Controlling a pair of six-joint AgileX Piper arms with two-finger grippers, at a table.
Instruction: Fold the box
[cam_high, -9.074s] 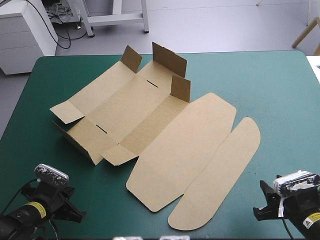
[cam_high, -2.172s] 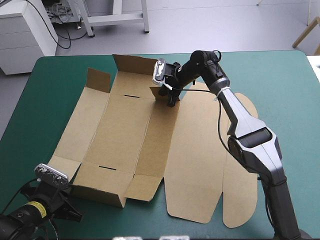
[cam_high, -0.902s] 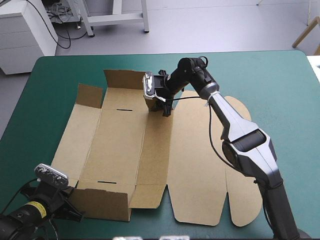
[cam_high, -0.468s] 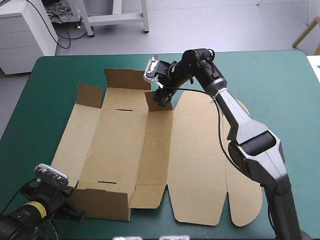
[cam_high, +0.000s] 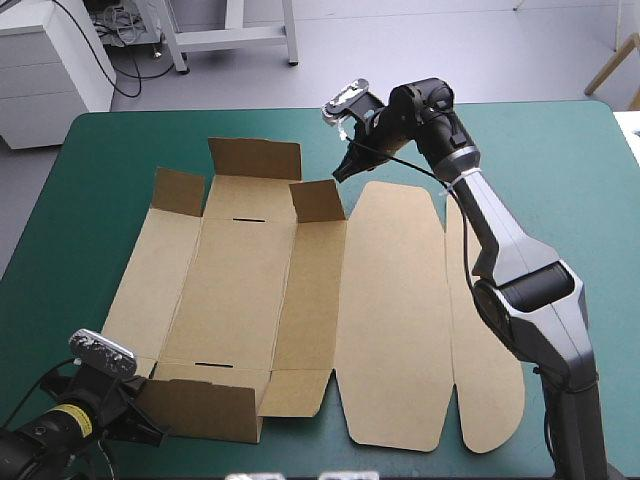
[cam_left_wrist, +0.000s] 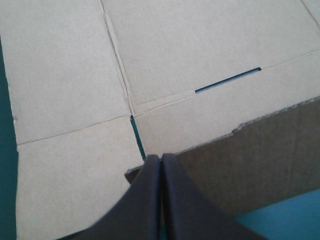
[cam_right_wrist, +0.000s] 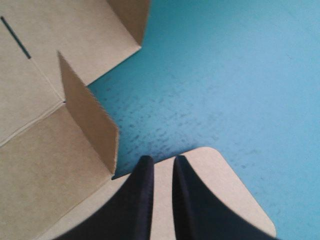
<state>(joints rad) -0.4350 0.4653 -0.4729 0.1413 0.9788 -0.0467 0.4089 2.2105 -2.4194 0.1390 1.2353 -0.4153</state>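
The brown box (cam_high: 245, 280) lies spread open on the teal-green cover. Three short flaps stand up along its far edge and one wall (cam_high: 205, 410) stands at its near edge. The lid (cam_high: 395, 310) lies flat to the right. My right gripper (cam_high: 345, 170) hangs above the lid's far rounded corner (cam_right_wrist: 220, 190), just right of the upright far-right flap (cam_right_wrist: 87, 120). Its fingers are all but shut, with nothing between them. My left gripper (cam_left_wrist: 161, 157) is shut in a pointed arch at the top edge of the near wall (cam_left_wrist: 250, 165), by the box's near left corner (cam_high: 150, 432).
A narrow outer lid panel (cam_high: 490, 370) lies flat at the far right of the box. Bare teal-green cover (cam_high: 560, 180) stretches right of the lid and beyond the far flaps. Two slots (cam_high: 250, 218) are cut in the base panel.
My right gripper has let go of the far-right flap, risen and drawn back to the right, and its fingers have come together. The flap stays upright. The left gripper has not moved.
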